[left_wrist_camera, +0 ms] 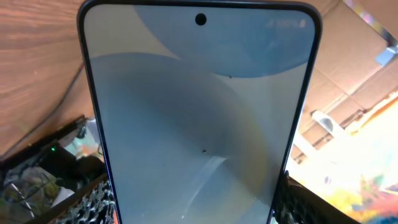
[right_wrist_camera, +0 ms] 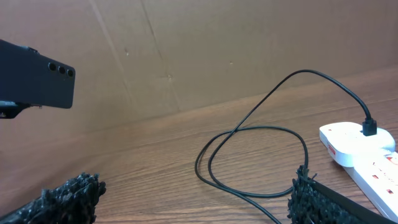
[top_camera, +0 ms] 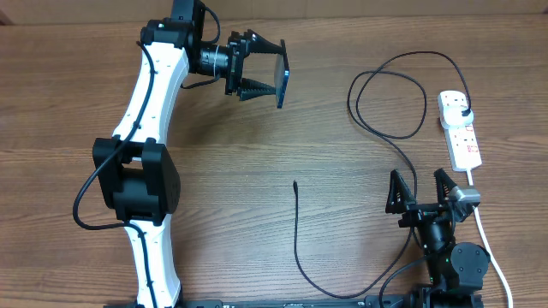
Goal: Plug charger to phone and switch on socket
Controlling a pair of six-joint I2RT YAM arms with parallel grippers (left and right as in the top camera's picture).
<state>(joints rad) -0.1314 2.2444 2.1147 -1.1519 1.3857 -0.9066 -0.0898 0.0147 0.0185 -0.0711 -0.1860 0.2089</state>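
Observation:
My left gripper (top_camera: 271, 74) is shut on the phone (top_camera: 282, 75) and holds it on edge in the air over the far middle of the table. In the left wrist view the pale blue-grey screen of the phone (left_wrist_camera: 199, 118) fills the frame between my fingers (left_wrist_camera: 93, 200). The right wrist view shows the dark back of the phone (right_wrist_camera: 38, 79). The charger (top_camera: 387, 101) loops on the table, its black plug (top_camera: 462, 109) sits in the socket (top_camera: 460, 130), and its connector tip (top_camera: 294, 183) lies free mid-table. My right gripper (top_camera: 420, 186) stands open and empty near the socket's cord end.
The white socket (right_wrist_camera: 367, 152) lies at the right of the right wrist view, with the charger's loops (right_wrist_camera: 249, 162) in front of my right gripper (right_wrist_camera: 189, 200). The socket's white cord (top_camera: 486, 239) runs toward the table's front edge. The black cable curves along the front (top_camera: 308, 278).

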